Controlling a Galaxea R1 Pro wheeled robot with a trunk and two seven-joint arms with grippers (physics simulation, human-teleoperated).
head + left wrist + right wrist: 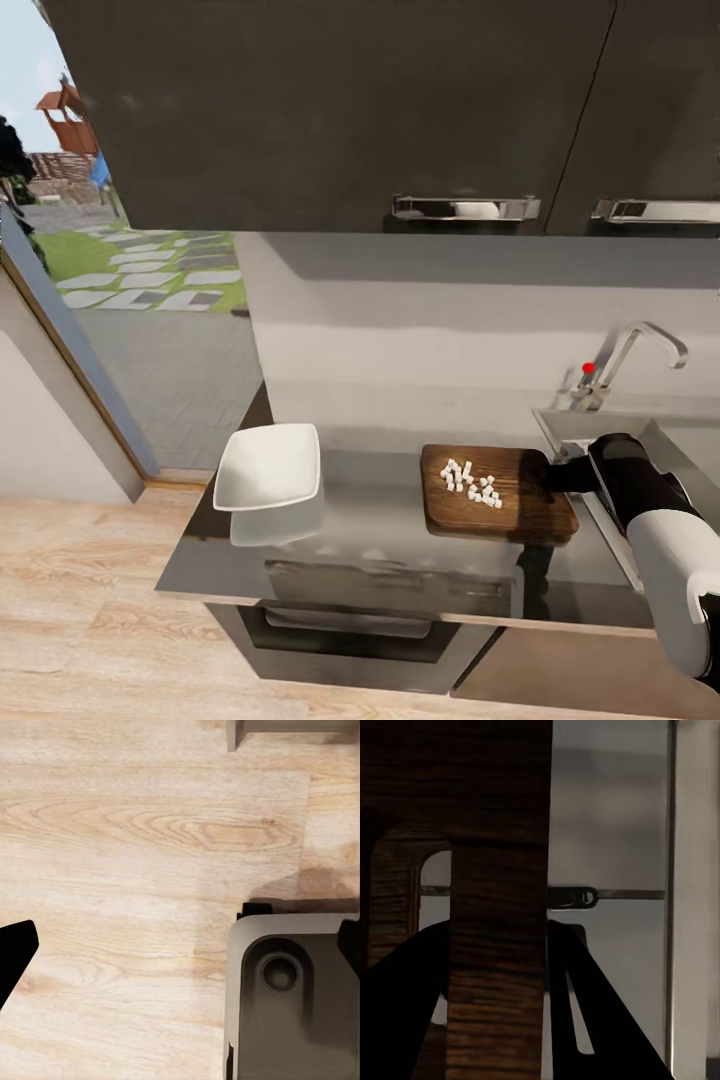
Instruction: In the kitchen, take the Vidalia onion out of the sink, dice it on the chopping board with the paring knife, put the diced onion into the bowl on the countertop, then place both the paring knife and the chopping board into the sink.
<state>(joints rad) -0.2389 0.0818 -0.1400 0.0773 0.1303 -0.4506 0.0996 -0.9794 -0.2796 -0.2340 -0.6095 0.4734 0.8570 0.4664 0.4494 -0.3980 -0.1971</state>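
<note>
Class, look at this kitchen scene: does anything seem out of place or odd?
No. The diced onion lies in a loose heap on the chopping board, while the bowl looks empty. The right end effector is at the board's sink-side edge, pieces still aboard.

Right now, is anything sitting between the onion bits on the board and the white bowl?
No. Between the diced onion on the chopping board and the bowl there is just bare countertop.

The board (500, 492) lies on the countertop (380, 520), its handle end between the jaws of the right gripper (553, 478). Onion pieces (472, 483) sit on it beyond the jaws; the bowl (268, 467) lies farther still. The sink (680, 440) seems just beside the gripper.
</note>
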